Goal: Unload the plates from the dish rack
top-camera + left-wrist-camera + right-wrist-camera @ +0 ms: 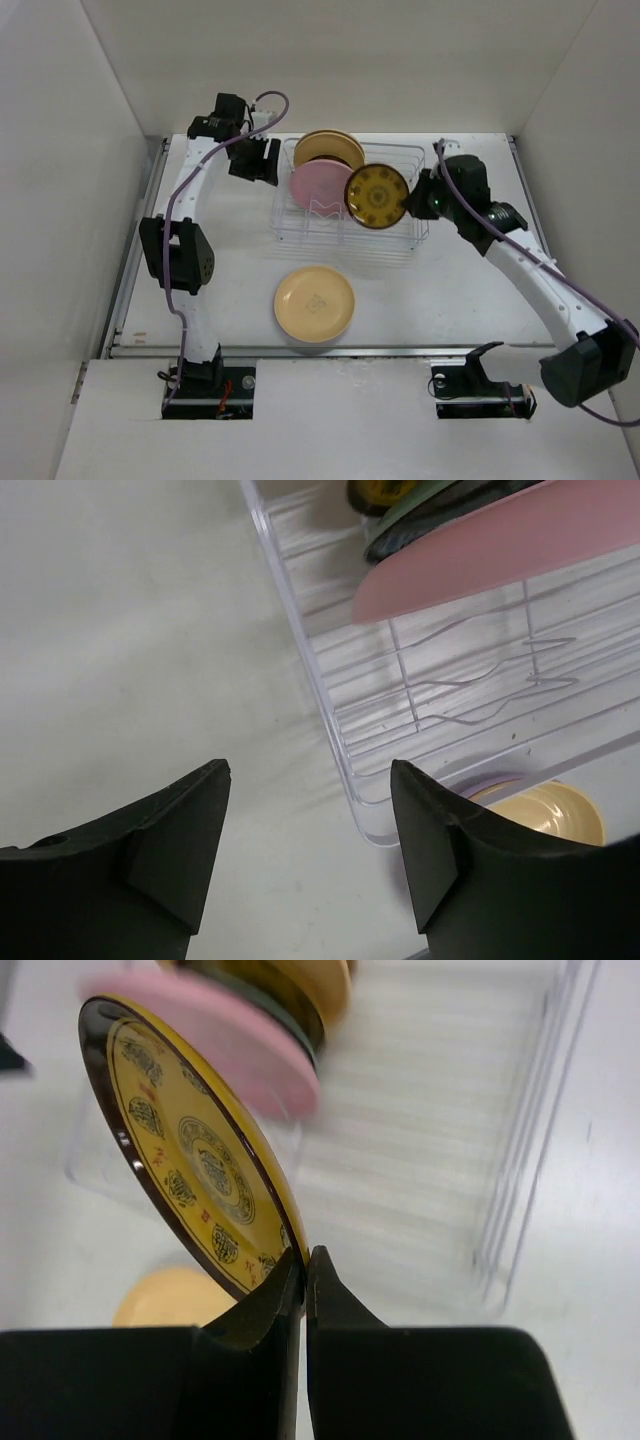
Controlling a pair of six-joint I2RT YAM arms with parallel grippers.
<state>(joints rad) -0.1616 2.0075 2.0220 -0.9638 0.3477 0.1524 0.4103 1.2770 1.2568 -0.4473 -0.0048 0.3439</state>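
The dish rack (345, 245) stands at mid-table. In it a pink plate (318, 183) leans beside a yellow-orange plate (328, 147). My right gripper (412, 197) is shut on the rim of a small dark brown-gold patterned plate (377, 195), held on edge over the rack's right half; the right wrist view shows that plate (190, 1150) pinched between the fingertips of the gripper (305, 1260). My left gripper (255, 160) is open beside the rack's left end, nothing between its fingers (190, 830). A cream-yellow plate (314, 302) lies flat in front of the rack.
White walls close in the table on the left, back and right. In the left wrist view the rack's see-through corner (350, 770) lies just past my right fingertip, and a lavender rim (488, 783) shows under the cream-yellow plate (545, 815).
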